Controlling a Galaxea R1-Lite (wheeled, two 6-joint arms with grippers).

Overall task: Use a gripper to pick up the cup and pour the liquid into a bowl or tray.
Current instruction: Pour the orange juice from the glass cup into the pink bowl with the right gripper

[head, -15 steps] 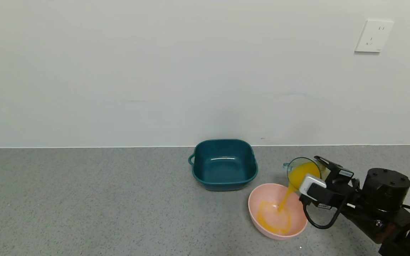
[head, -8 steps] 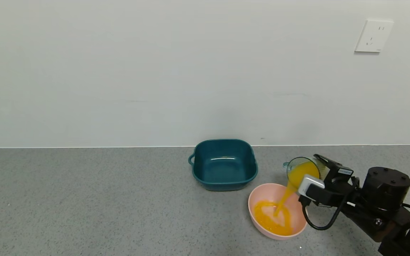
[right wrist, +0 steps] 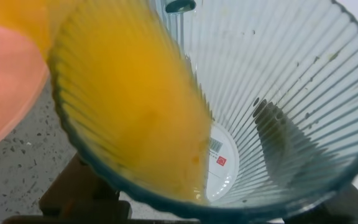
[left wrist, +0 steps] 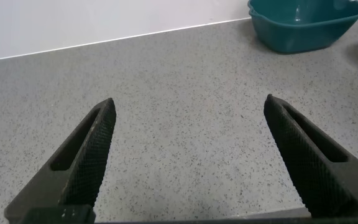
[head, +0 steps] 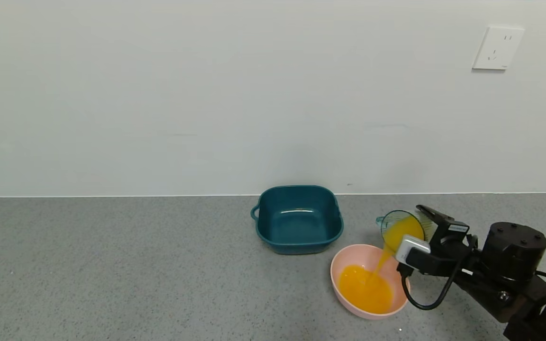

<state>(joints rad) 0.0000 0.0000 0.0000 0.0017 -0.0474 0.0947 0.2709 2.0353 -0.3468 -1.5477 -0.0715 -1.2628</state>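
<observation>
My right gripper [head: 427, 237] is shut on the ribbed blue-grey cup [head: 403, 229] and holds it tipped over the pink bowl [head: 349, 258]. Orange liquid [head: 381, 263] streams from the cup's rim into the bowl, where a pool [head: 365, 293] covers the bottom. In the right wrist view the cup [right wrist: 278, 81] fills the picture, with the liquid [right wrist: 129, 118] lying along its lower side and the bowl's pink rim [right wrist: 5, 93] beside it. My left gripper [left wrist: 188, 162] is open and empty above bare counter, out of the head view.
A dark teal square tub [head: 298, 219] stands empty just behind and left of the bowl; it also shows in the left wrist view [left wrist: 303, 25]. The grey speckled counter ends at a white wall with a socket [head: 497, 48].
The cup has tipped slightly further and holds less liquid. The thin ring of liquid in the bowl has grown into a full pool. The left arm has not moved.
</observation>
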